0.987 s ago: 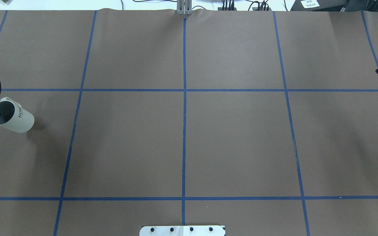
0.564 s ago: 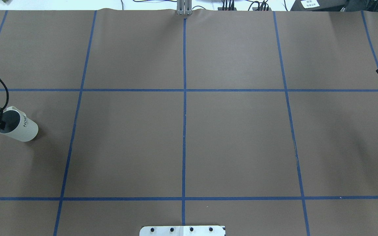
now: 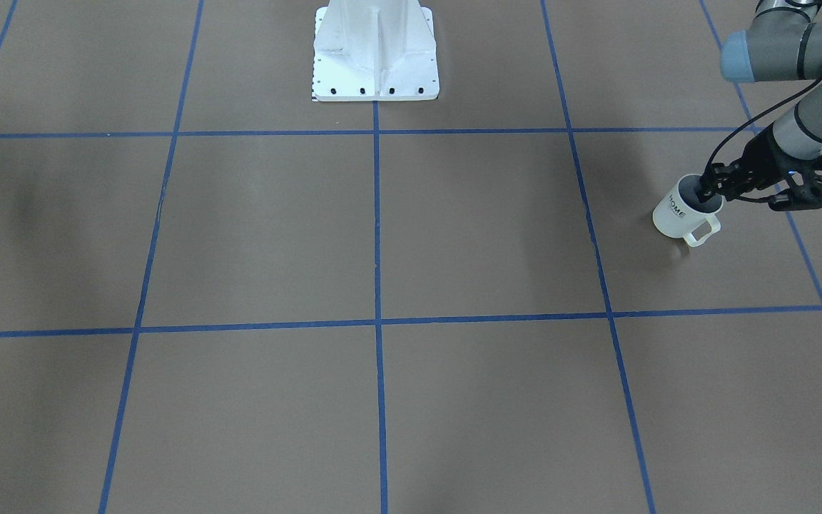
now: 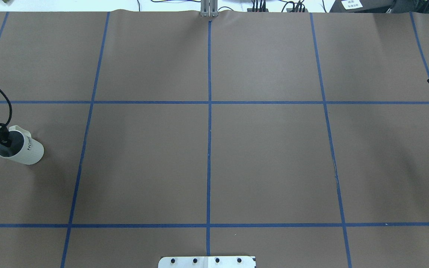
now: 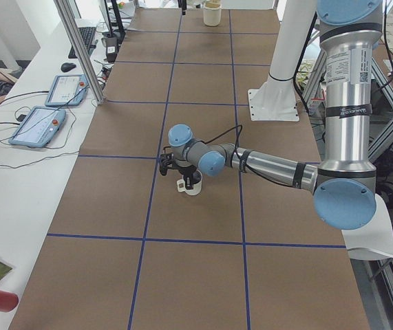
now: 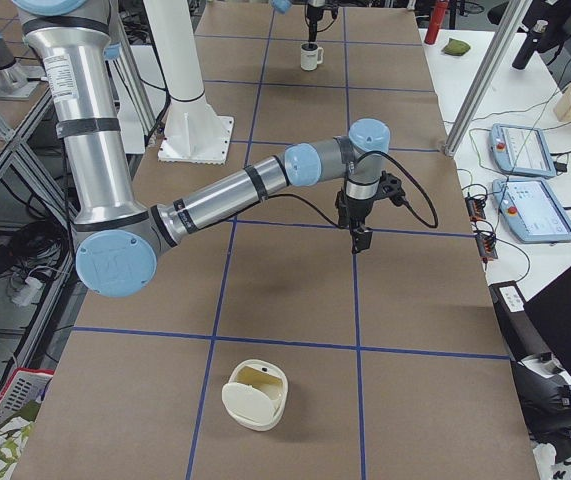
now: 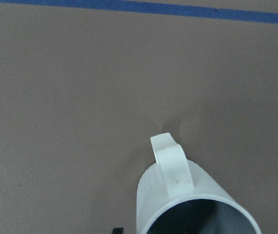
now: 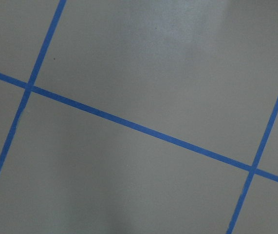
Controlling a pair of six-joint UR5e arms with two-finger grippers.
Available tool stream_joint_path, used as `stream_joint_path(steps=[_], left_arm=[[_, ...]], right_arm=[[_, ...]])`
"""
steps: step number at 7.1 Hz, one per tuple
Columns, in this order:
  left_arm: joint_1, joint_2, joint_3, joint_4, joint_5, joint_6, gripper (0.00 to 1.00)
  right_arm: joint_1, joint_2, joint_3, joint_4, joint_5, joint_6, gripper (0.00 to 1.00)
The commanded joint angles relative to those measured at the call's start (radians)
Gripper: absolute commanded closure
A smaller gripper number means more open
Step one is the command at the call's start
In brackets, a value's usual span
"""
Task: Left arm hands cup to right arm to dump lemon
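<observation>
We see a table [image 4: 266,160] covered in brown paper and divided by blue tape lines [image 4: 209,130]; pendant tablets [image 5: 41,124] lie on a white bench beside it. The left arm [image 5: 272,167] stretches low and level. Its left gripper [image 3: 711,191] is opening at the rim of the cup [image 3: 676,213], one finger inside, mug upright. The right gripper [image 6: 362,238] hangs pointing down, well apart; it is open. We cannot see the lemon.

white "HOME" cup [image 3: 681,213], upright, handle [image 3: 701,232] outward, rim being released
</observation>
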Motion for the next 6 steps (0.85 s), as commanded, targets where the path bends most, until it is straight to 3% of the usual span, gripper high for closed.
stream_joint_path(steps=[1,3,5,6], left_arm=[[-0.034,-0.009,-0.087,0.154,-0.014,0.123,0.00],[-0.224,-0.030,-0.068,0.257,0.006,0.508,0.00],[-0.380,-0.041,0.027,0.251,0.012,0.627,0.00],[-0.401,-0.042,0.045,0.257,0.021,0.606,0.00]], right_arm=[[0.005,-0.006,-0.005,0.001,0.005,-0.001,0.00],[0.060,-0.041,-0.009,0.001,0.013,-0.013,0.00],[0.154,-0.129,-0.008,0.002,0.040,-0.023,0.00],[0.204,-0.182,-0.009,0.002,0.104,-0.112,0.00]])
